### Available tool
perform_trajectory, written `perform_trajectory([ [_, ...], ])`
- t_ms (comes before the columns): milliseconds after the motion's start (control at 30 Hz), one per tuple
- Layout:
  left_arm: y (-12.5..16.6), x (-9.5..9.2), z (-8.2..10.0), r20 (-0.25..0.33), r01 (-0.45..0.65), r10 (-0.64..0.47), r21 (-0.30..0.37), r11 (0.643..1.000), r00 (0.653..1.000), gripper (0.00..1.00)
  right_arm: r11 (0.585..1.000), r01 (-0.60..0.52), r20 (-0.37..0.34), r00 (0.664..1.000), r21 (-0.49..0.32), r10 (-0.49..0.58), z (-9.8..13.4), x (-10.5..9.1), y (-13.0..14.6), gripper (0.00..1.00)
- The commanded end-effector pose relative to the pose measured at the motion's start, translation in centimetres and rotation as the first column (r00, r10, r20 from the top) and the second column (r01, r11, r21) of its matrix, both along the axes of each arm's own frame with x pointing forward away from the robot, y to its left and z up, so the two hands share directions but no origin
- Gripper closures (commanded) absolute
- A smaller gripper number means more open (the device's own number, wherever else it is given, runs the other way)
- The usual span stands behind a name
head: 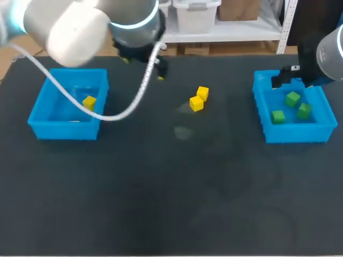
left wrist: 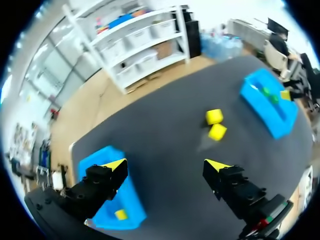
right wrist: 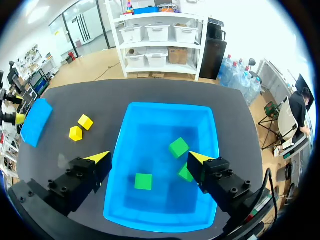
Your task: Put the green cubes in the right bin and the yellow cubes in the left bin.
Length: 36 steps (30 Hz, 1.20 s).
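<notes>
Now, with green cubes (right wrist: 178, 147) binned, my left fingers (left wrist: 114, 166) hang spread and empty; next, pinch a yellow cube (left wrist: 214, 116).

Surface (head: 171, 203): recorded as plain dark grey.
Left bin (head: 64, 131), right bin (head: 295, 134): both listed as uniform bright blue.
Yellow cubes: one (head: 89, 102) is logged in the left bin and two (head: 202, 93) (head: 196, 103) near the surface's middle; all are plain yellow.
Green cubes (head: 292, 98) (head: 304, 110) (head: 277, 116): three are logged in the right bin, plain mid-green.
Left gripper (left wrist: 165, 170): fingers (left wrist: 107, 180) black, tips bright yellow.
Right gripper (right wrist: 147, 165): fingers (right wrist: 85, 172) black, tips bright yellow.
Left arm (head: 69, 27): shell noted as pale grey-white; cable (head: 128, 110) white.
</notes>
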<state>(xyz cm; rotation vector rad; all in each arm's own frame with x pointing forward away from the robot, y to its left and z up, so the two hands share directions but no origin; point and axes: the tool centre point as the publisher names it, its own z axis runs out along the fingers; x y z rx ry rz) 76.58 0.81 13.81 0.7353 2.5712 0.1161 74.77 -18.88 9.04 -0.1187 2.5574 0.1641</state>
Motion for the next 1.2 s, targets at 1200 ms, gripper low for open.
perform_trajectory([
  [1200, -13.5, 3.8, -11.9, -0.43, 0.392, -0.39, -0.088, 0.916, 0.814, 0.0, 1.0, 0.002, 0.005, 1.0, -0.001, -0.002, -0.1, -0.1, 0.0, 0.0],
])
